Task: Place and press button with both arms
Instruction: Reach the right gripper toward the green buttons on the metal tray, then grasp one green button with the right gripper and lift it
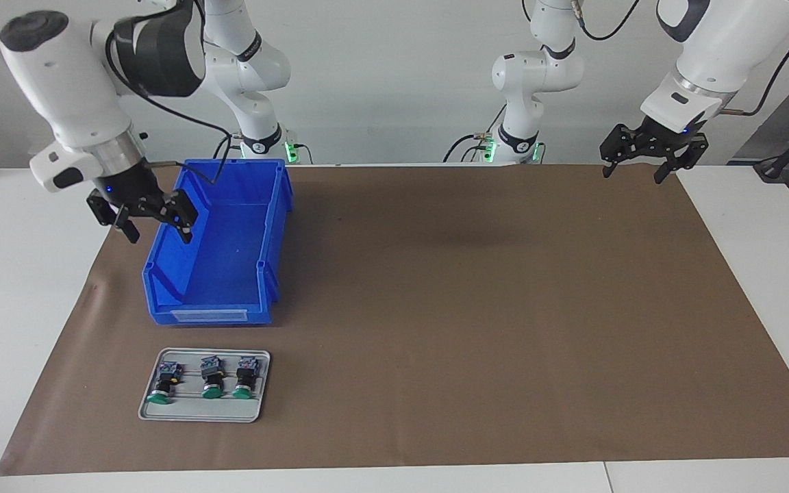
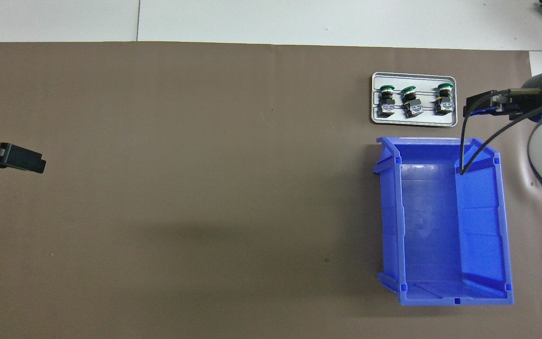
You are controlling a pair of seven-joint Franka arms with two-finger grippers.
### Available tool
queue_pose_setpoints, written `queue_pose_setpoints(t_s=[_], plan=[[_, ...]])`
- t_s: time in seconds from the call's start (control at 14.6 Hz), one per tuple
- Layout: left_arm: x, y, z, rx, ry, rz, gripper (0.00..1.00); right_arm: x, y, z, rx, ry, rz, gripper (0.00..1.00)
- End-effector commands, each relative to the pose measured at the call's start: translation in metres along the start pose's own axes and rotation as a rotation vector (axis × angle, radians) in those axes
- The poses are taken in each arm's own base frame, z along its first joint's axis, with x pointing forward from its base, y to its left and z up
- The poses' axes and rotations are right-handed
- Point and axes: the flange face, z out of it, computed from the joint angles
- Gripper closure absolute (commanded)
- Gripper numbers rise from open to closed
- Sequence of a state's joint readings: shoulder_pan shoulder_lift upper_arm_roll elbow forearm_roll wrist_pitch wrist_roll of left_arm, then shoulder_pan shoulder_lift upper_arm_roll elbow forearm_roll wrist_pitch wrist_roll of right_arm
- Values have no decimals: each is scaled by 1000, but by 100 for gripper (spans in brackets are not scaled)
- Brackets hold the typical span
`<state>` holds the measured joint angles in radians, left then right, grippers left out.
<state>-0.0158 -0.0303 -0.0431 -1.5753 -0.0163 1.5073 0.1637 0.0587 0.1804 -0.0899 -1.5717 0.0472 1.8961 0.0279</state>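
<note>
From the facing view, 3 buttons (image 1: 211, 376) lie in a row on a grey tray (image 1: 155, 409), placed farther from the robots than the empty blue bin (image 1: 220, 301); the right tool (image 1: 155, 220) hangs spread over the bin's edge, seemingly staged for a pick, while the left tool (image 1: 634, 166) waits spread over the bench (image 1: 470, 308) corner. From overhead, the buttons (image 2: 411, 101) rest caps away from the robots, bodies exposed to grasp.

Below my right claw (image 1: 153, 222) I see a blue bin (image 1: 216, 274) of smooth plastic with a slight gloss on its inner walls. Just past it, a small grey tray (image 1: 155, 407) looks like matt metal. On it, three buttons (image 1: 211, 376) show shiny green caps and dull black bodies. Under everything lies a brown mat (image 1: 470, 308), matt and paper-like, creased near my claw. The table (image 1: 18, 287) around it looks smooth white.
</note>
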Motion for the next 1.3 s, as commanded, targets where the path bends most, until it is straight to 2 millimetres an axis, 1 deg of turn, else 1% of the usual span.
queue_pose_setpoints(t_s=[0.0,0.07,0.14,0.27,0.34,0.41,0.55,0.75,0.82,0.89,0.96,1.03,1.16,1.23], plan=[[-9,-2,0,20,4,-11,0,43,9,62,47,55,-43,3],[-9,-2,0,21,5,-11,0,51,11,85,51,69,-54,3],[-9,-2,0,20,4,-11,0,55,8,107,50,72,-61,3],[-9,-2,0,20,4,-11,0,64,1,141,44,99,-72,3],[-9,-2,0,20,4,-11,0,66,2,160,38,104,-83,3],[-9,-2,0,20,4,-11,0,68,6,177,34,107,-131,3],[-9,-2,0,20,4,-11,0,68,5,198,55,106,-171,4],[-9,-2,0,21,5,-11,0,68,0,218,57,116,-195,7],[-9,-2,0,20,4,-11,0,67,1,228,54,112,-208,7],[-9,-2,0,20,4,-11,0,66,3,232,51,121,-240,9],[-9,-2,0,20,4,-11,0,63,3,238,56,118,-257,12],[-9,-2,0,20,4,-11,0,58,2,245,67,105,-252,13],[-9,-2,0,20,4,-11,0,56,2,248,69,97,-275,14],[-9,-2,0,20,4,-11,0,54,2,252,70,91,-285,19]])
